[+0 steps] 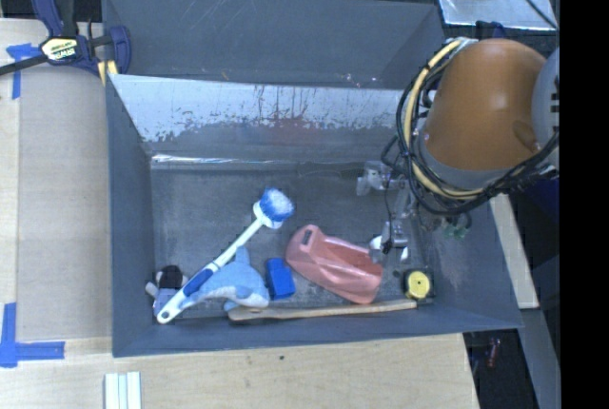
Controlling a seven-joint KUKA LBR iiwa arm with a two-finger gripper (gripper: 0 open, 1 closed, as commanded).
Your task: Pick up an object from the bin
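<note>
My gripper (394,242) hangs low at the bin's right side, under the arm's orange cover. Its tip is right at the right end of a pink, rounded plastic thing (331,265) lying on the bin floor; whether they touch I cannot tell. A small yellow round thing with a dark centre (417,283) lies just below and to the right of the gripper. A thin wooden stick (324,308) runs along the front wall beneath both.
A white-handled brush with a blue head (228,252) lies slantwise at the left. Beside it are a pale blue soft thing (238,285), a small blue block (279,278) and a little black thing (169,278). The bin's steep walls close in all round.
</note>
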